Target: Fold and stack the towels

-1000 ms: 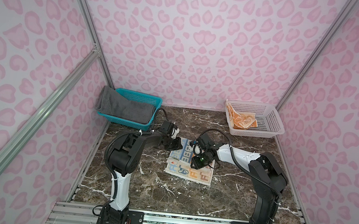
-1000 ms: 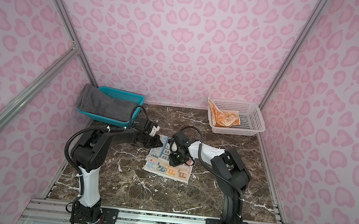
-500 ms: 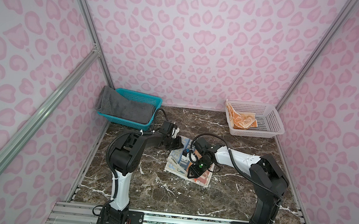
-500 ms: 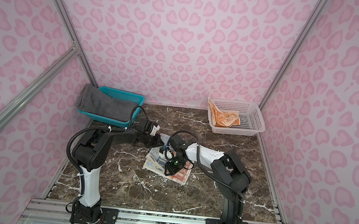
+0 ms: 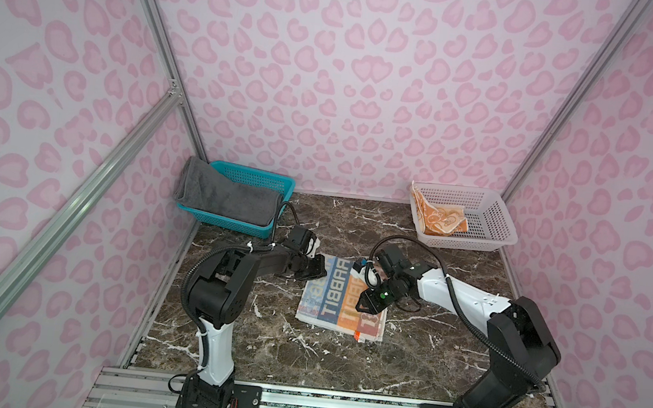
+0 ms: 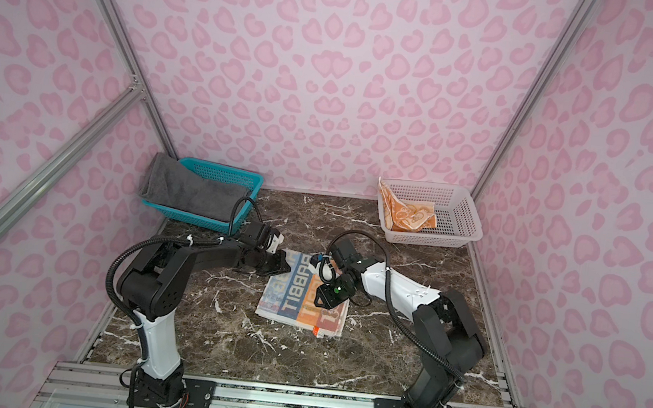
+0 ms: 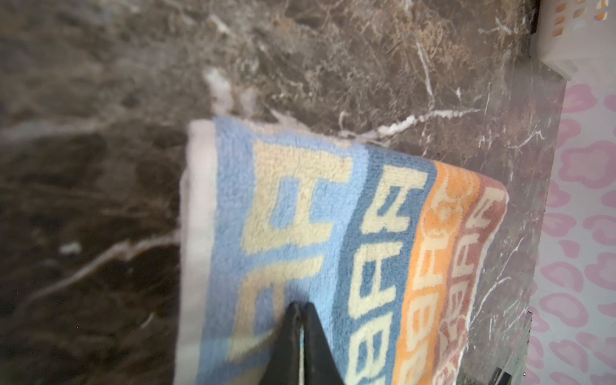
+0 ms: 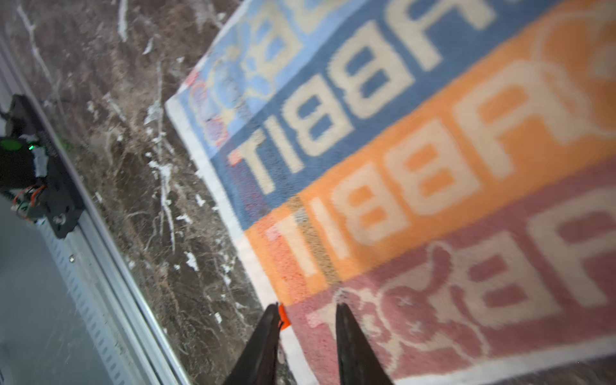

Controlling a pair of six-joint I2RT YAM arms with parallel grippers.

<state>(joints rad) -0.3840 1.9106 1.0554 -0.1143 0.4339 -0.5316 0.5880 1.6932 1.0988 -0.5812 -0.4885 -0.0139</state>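
The multicolour block-lettered towel [image 5: 331,297] [image 6: 293,293] lies folded flat mid-table. My left gripper [image 5: 319,269] [image 7: 299,305] is at its far left corner, shut, tips on the light-blue band [image 7: 300,216]; no cloth shows between them. My right gripper [image 5: 363,303] [image 8: 306,305] hovers open over the towel's pink band [image 8: 466,283] near the front edge, beside a small orange tag [image 8: 281,315]. The dark grey towel [image 5: 225,195] drapes over a teal basket [image 5: 261,176]. The orange towel [image 5: 442,220] lies crumpled in a white basket [image 5: 490,219].
Both baskets stand against the back wall, teal at the left and white at the right [image 6: 457,216]. Pink patterned walls close in three sides. A metal rail [image 5: 335,407] with both arm bases runs along the front edge. Bare marble [image 5: 299,352] lies before the towel.
The right gripper has risen a little over much the same spot on the towel, and the rumpled top layer now lies flat. The left gripper stayed at the far corner and closed fully.
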